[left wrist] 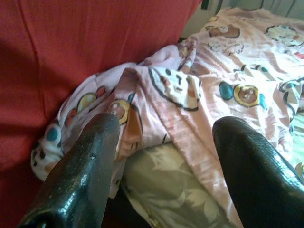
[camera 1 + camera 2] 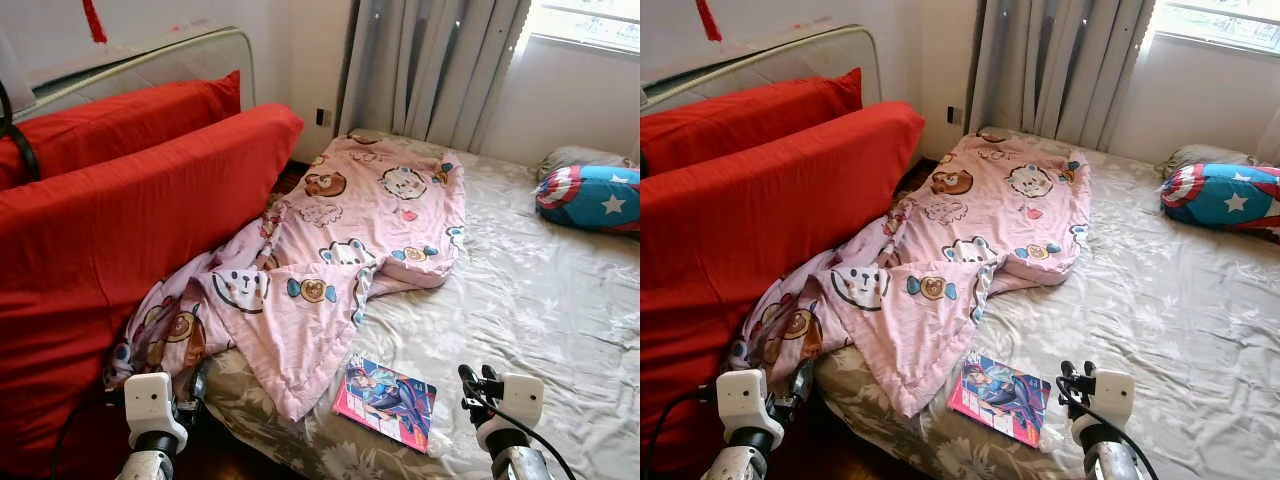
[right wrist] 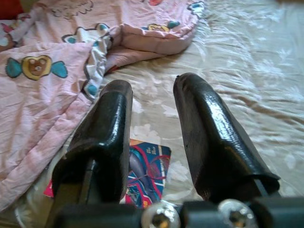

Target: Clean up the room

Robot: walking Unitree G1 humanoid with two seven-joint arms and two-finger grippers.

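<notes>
Pink cartoon-print blanket (image 2: 350, 240) sprawls over the grey-sheeted bed (image 2: 540, 300) beside a colourful book (image 2: 385, 400); both grippers' jaws gape empty.

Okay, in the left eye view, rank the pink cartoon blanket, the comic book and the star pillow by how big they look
1. Pink cartoon blanket, by far the largest, spread over the bed's left side.
2. Star pillow; it sits farther from the camera and is cut by the frame edge, so it likely looks smaller than it is.
3. Comic book, smallest, though nearest.
</notes>
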